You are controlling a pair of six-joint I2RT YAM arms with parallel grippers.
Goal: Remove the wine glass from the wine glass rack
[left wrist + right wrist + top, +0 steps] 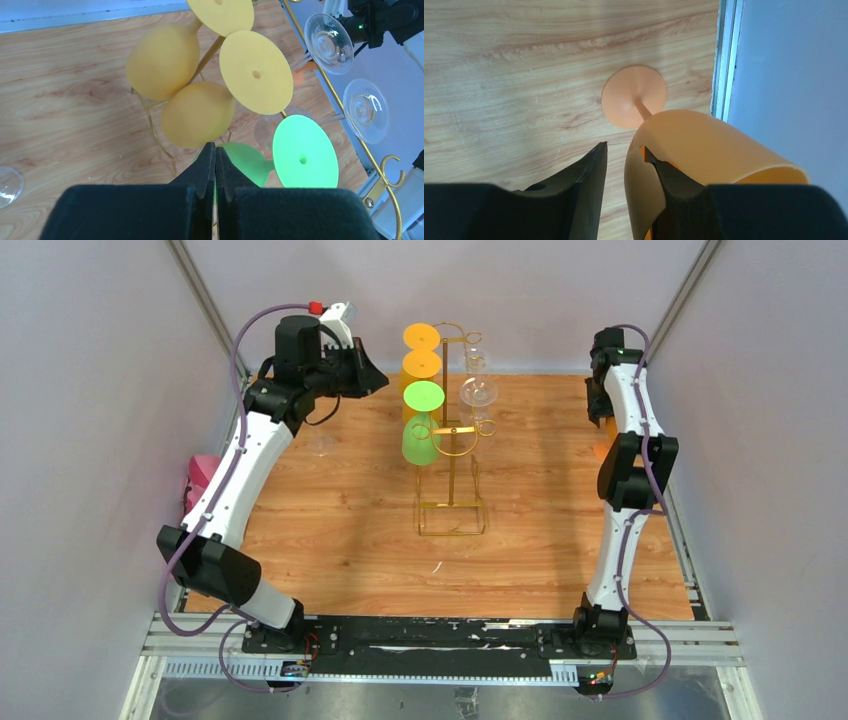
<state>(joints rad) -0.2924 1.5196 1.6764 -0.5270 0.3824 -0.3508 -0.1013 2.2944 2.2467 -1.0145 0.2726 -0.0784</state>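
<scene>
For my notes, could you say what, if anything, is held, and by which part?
Nothing: right fingers open astride the rim of the orange glass; left fingers shut, empty.

Matt plastic, shiny gold wire
The wine glass rack (pixel 374 189) is gleaming like polished metal; the orange glass (pixel 704 145) and yellow glasses (pixel 197 115) are looking matt, clear glasses (pixel 327 42) glossy, the wood-grain table (pixel 65 75) smooth.

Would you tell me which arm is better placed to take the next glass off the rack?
Left. The left claw, shut, points at the green glass hanging on the rack, close by. The right claw stands open astride the rim of an orange glass, far from the rack.
</scene>
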